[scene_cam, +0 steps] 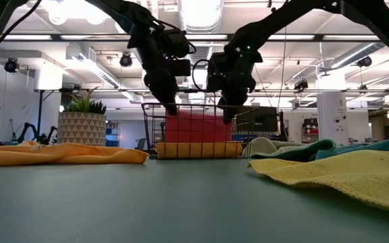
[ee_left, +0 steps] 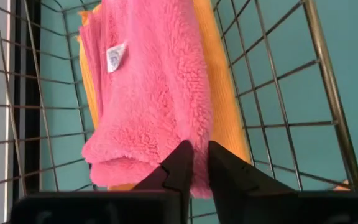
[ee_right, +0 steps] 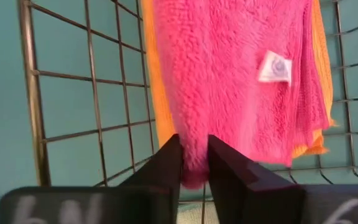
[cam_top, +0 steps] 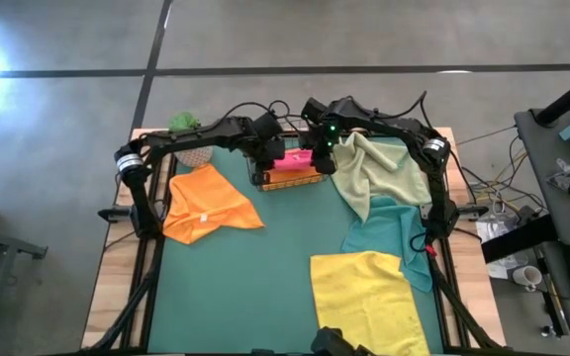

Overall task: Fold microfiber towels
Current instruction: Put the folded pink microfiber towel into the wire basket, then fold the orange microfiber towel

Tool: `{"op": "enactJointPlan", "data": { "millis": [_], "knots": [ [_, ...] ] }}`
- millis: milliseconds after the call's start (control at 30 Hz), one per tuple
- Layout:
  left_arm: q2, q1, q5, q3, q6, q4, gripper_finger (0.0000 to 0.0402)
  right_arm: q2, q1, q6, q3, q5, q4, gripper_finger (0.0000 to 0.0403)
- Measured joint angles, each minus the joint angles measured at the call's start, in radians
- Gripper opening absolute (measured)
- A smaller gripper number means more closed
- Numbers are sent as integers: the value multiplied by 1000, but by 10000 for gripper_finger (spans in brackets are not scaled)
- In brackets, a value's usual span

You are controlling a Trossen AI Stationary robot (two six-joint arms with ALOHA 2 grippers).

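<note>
Both grippers, left [ee_left: 194, 163] and right [ee_right: 194, 158], slightly parted, flank the folded pink towel [ee_left: 148, 93] atop a folded orange towel [ee_left: 225, 93] in the wire basket [cam_top: 287, 181]; whether they grip it cannot be told. Four towels remain unfolded.

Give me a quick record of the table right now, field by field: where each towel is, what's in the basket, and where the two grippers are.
basket: wire, far middle of mat
in basket: folded pink towel on folded orange towel
loose orange towel: mat's left
sage towel: far right, crumpled
teal towel: right, partly under sage
yellow towel: near right
left gripper: over basket, jaws narrowly apart at pink towel's edge
right gripper: over basket, likewise
</note>
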Motion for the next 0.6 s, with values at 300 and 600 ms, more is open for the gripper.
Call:
{"op": "enactJointPlan", "data": {
  "millis": [300,600],
  "knots": [
    [1,0,-1,18,0,-61,133,-5,-1,-6,9,1,-14,145],
    [-16,1,-89,188,-3,-320,155,-21,-27,-37,148,69,-116,156]
  ]
}}
